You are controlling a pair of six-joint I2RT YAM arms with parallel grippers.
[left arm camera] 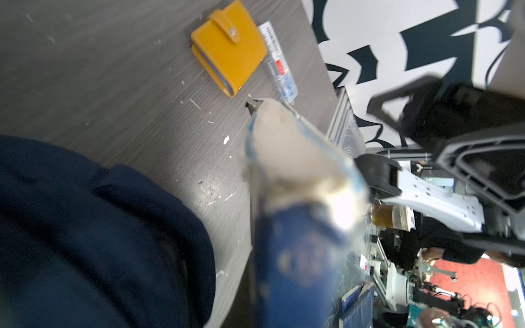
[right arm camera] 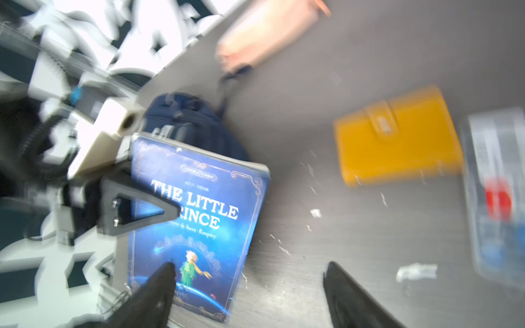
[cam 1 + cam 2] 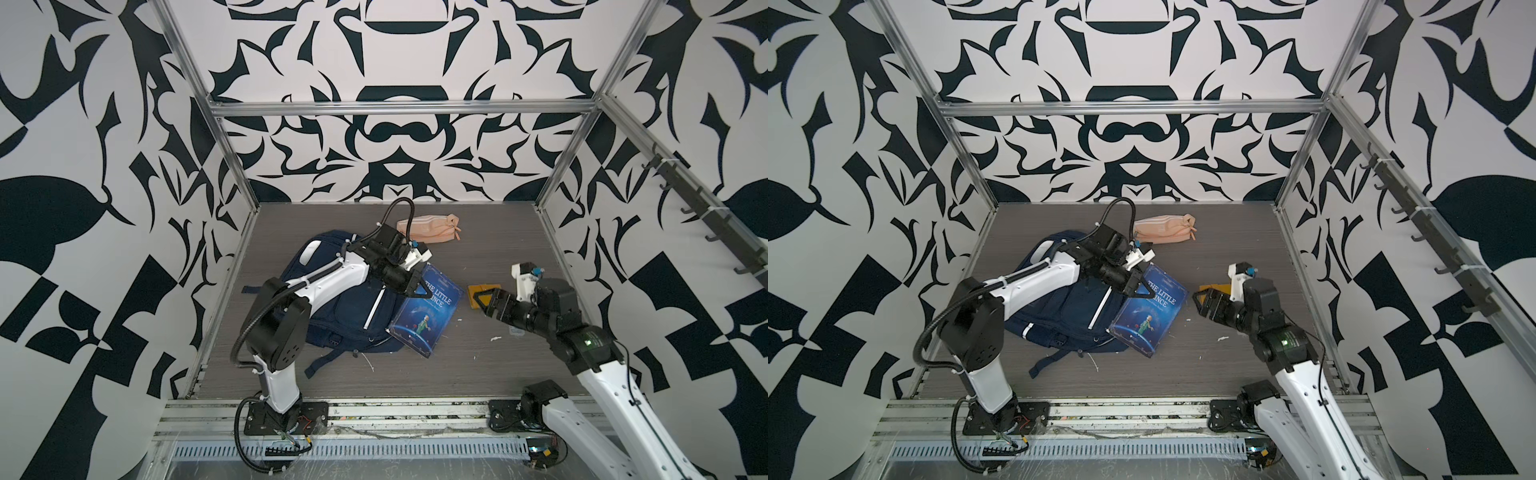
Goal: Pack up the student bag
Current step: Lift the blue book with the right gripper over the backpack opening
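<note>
The student bag [image 3: 332, 299] [image 3: 1059, 307], a navy backpack with white stripes, lies flat on the left of the table in both top views. A blue book titled The Little Prince [image 3: 428, 318] [image 3: 1144, 322] [image 2: 199, 227] leans at the bag's right edge, with its lower corner on the table. My left gripper [image 3: 417, 291] [image 3: 1142, 291] is shut on the book's upper edge. The left wrist view shows the book [image 1: 295, 198] edge-on and blurred beside the bag [image 1: 85, 227]. My right gripper [image 3: 480, 300] [image 3: 1199, 301] [image 2: 250, 284] stands open to the right of the book, holding nothing.
A yellow wallet [image 3: 484, 291] [image 1: 230, 48] [image 2: 397, 142] lies just behind my right gripper, with a clear plastic case [image 1: 278, 62] [image 2: 500, 193] beside it. A peach-pink pouch [image 3: 428, 227] [image 3: 1165, 228] lies at the back. Small white scraps dot the grey table [image 3: 478, 365].
</note>
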